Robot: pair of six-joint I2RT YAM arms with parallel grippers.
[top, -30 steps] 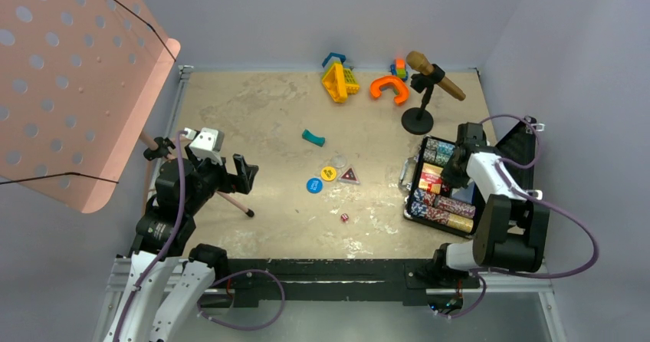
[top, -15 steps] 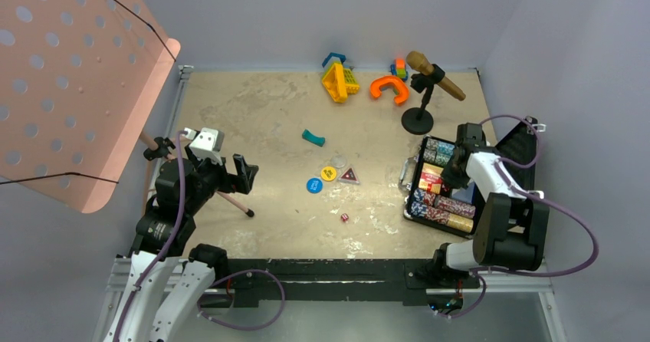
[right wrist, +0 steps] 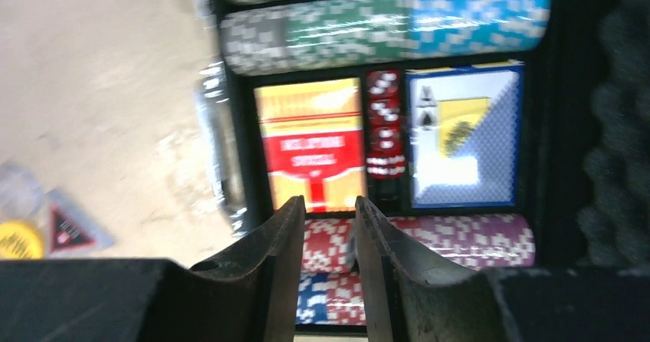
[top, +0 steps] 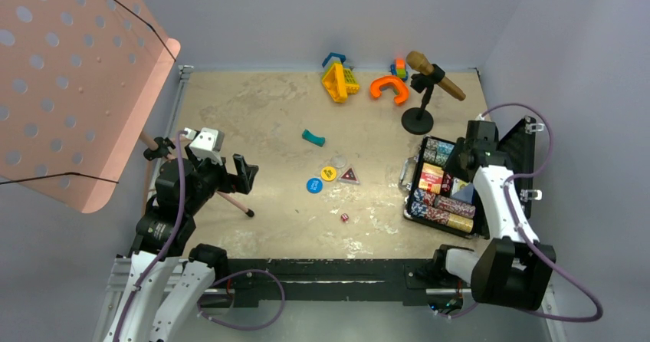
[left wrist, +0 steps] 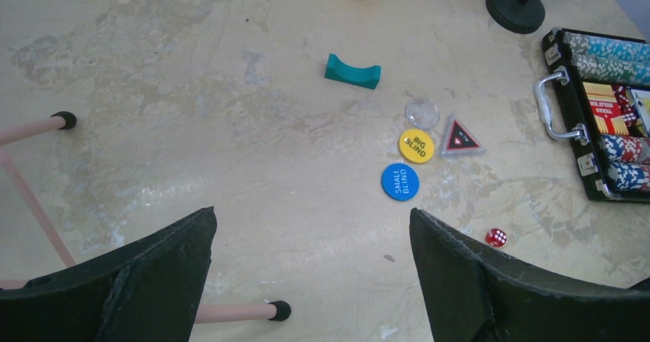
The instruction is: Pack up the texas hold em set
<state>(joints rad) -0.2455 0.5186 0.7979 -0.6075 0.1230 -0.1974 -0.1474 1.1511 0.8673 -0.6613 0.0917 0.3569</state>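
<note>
Our case [left wrist: 549, 50] holds chips [right wrist: 383, 35] and decks [right wrist: 310, 146]; blind tokens [left wrist: 400, 181] and die [left wrist: 495, 237] lie unpacked on the table [left wrist: 192, 89]; left tool [left wrist: 310, 227] and right tool [right wrist: 329, 204] are apart, empty.

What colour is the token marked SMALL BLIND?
The token is blue, clearest in the left wrist view.

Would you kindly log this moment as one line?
right jaws parted, empty, over open case | left jaws open, empty | tokens, die on table
</note>
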